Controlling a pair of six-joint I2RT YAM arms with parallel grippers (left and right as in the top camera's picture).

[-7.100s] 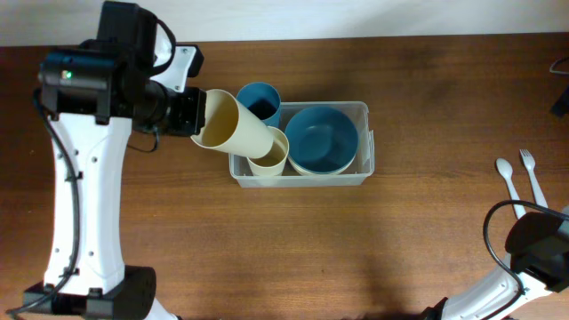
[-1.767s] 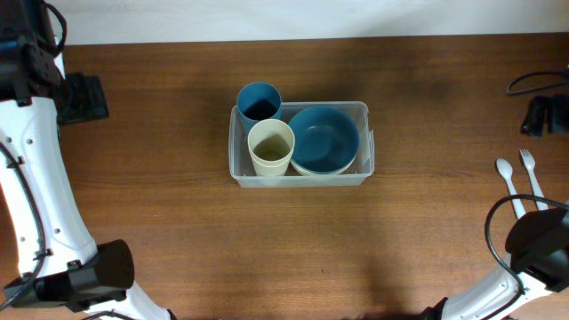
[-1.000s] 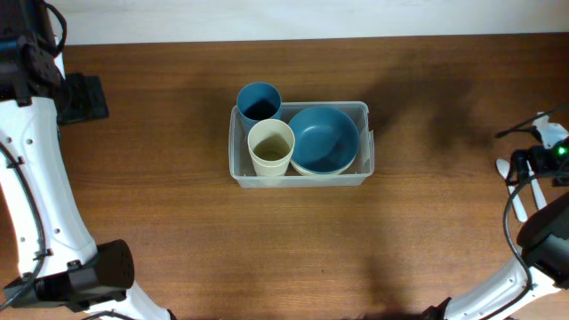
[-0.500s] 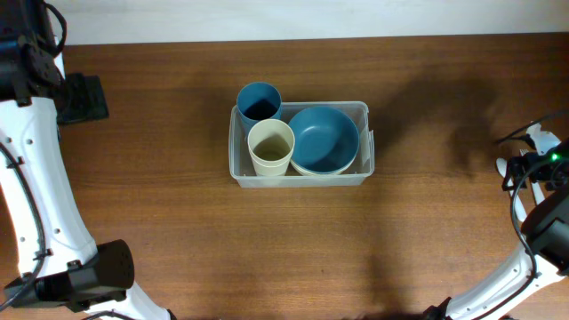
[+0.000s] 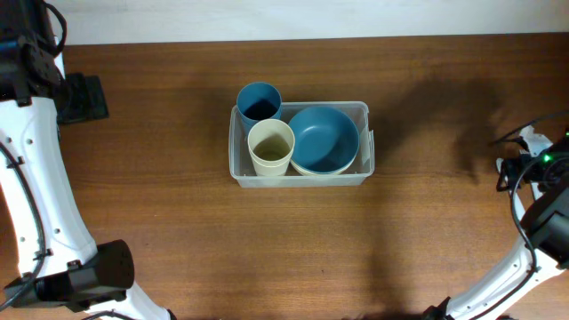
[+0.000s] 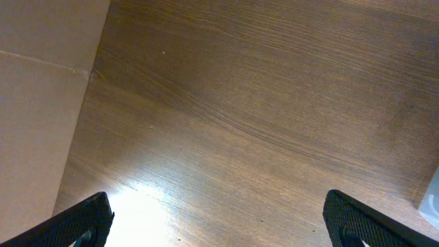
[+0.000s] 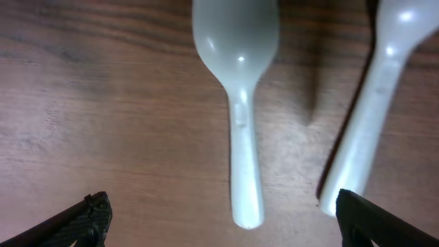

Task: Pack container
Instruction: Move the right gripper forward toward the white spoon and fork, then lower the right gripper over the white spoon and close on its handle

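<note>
Inside container (image 5: 366,169): blue bowl (image 5: 323,138), two cups (image 5: 270,147).

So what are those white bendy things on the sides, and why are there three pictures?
The white bendy things are two robot arms. Each ends in a pair of jaws for picking things up. One picture looks down from above the wooden table. The other two come from small cameras on the arms' wrists, so you see the dark tips of their own jaws at the bottom corners.

In the middle sits the container, a clear plastic box. Inside it are a cream cup and a blue bowl, with a blue cup at its back left corner.

The right gripper hangs open just over a white plastic spoon; another white utensil lies beside it. The left gripper is open over bare wood. Neither holds anything.
</note>
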